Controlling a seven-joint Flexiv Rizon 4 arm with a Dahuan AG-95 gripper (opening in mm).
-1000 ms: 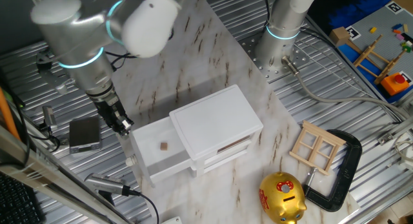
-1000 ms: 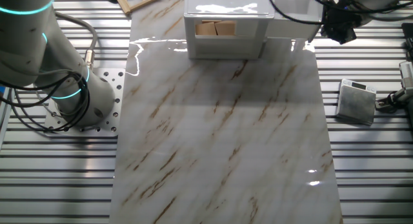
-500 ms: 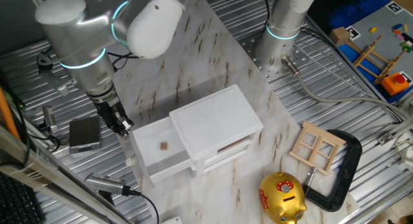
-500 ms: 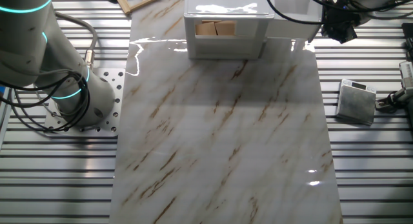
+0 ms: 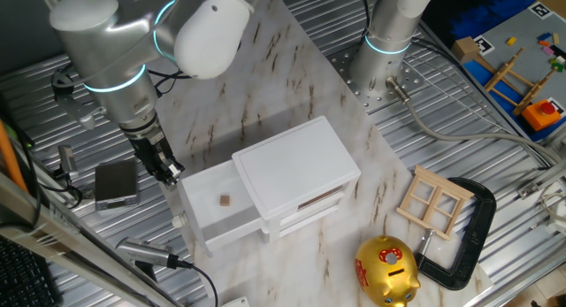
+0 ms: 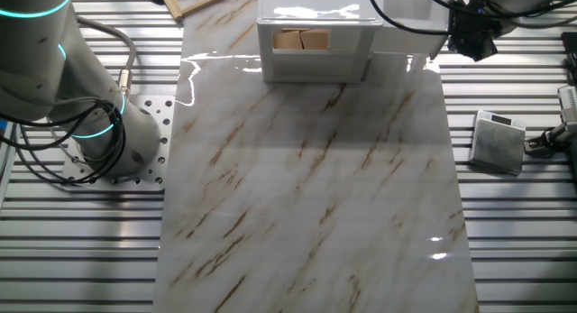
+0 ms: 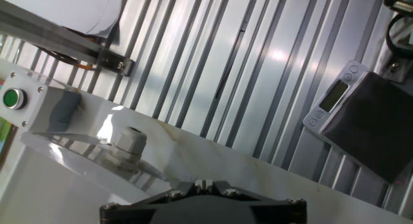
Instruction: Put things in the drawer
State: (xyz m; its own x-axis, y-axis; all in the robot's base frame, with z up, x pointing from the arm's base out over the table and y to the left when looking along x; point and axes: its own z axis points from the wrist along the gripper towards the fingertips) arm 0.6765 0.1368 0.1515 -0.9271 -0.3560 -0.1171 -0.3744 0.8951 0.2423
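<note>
The white cabinet point(image 5: 296, 170) has its top drawer point(image 5: 205, 185) pulled out to the left. A tiny brown block point(image 5: 225, 201) lies on the drawer's floor. My gripper point(image 5: 171, 173) hangs just outside the drawer's far left corner, off the marble board and apart from the block. In the hand view the gripper point(image 7: 204, 183) is shut with nothing between its fingers, and the drawer's round knob point(image 7: 129, 142) shows below left. From the other fixed view the gripper point(image 6: 473, 42) sits right of the drawer point(image 6: 406, 24).
A small grey scale point(image 5: 116, 183) lies on the ribbed metal table left of the gripper. Right of the cabinet are a gold piggy bank point(image 5: 386, 270), a wooden window frame point(image 5: 433, 201) and a black clamp point(image 5: 469, 227). A second arm's base point(image 5: 380, 55) stands behind.
The arm's upper joints have shifted very slightly to the right. The gripper, drawer and block are where they were.
</note>
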